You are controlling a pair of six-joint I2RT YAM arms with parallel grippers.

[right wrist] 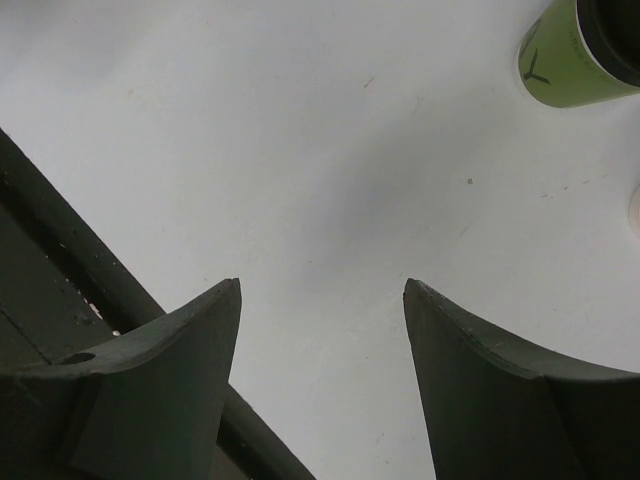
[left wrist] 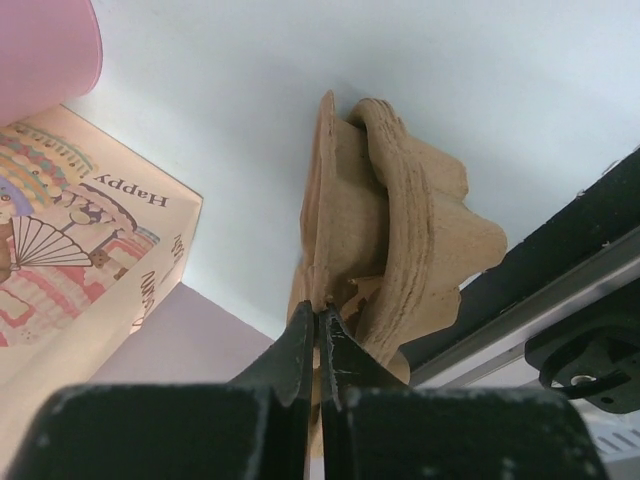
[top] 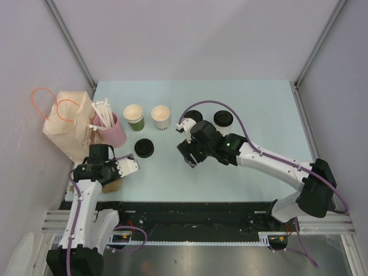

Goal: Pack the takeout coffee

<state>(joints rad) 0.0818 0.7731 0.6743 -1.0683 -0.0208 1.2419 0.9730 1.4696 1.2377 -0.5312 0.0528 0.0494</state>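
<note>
Standing well apart from R fingers (right wrist: 170, 390): green cup (top: 134, 117), white cup (top: 161, 117).

Green-sided cup (top: 134, 117) and white-sided cup (top: 161, 117) with dark print: upright, uncapped, cream inside, side by side, beyond and left of the right gripper (top: 188, 156). One black lid (top: 144, 148) flat, left of that claw. Another lid (top: 223, 118) on a white cup, beyond-right.
</note>
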